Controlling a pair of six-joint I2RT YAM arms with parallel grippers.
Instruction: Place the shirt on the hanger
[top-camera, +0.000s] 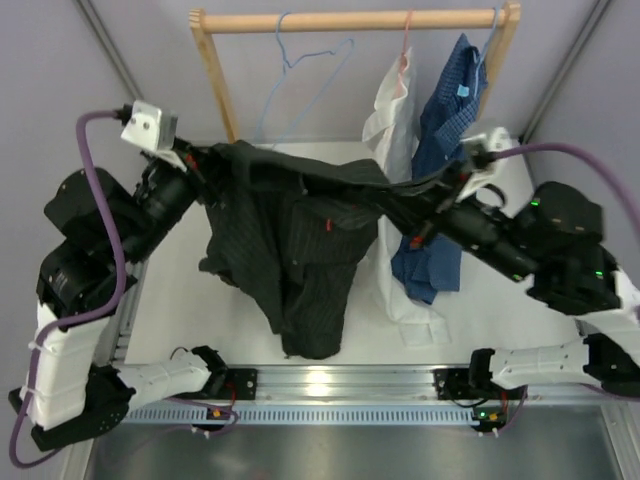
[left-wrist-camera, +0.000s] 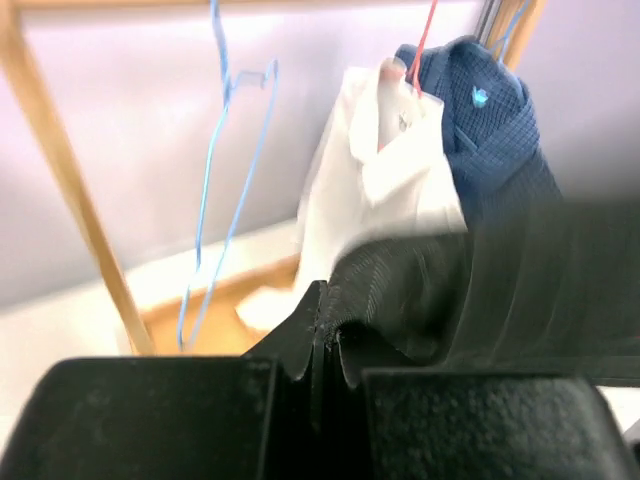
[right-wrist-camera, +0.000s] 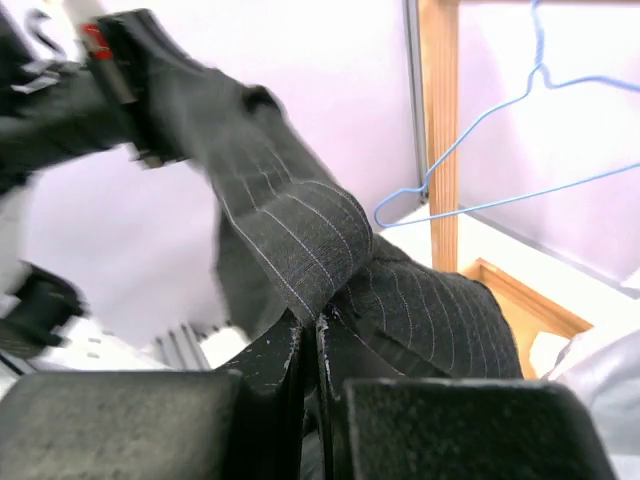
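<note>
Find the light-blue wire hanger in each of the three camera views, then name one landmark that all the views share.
Top external: the hanger is at upper centre, hanging from the top rail of the wooden rack.
Left wrist: it runs from the upper left down to centre-left, just right of the rack's post.
Right wrist: it is at upper right, with its wire crossing the rack's post.
Shared landmark: the wooden rack.

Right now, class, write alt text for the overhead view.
Two robot arms hold a black shirt between them, jaws shut on it. Behind, an empty blue hanger hangs on a wooden rail beside a white shirt and a blue shirt.
</note>
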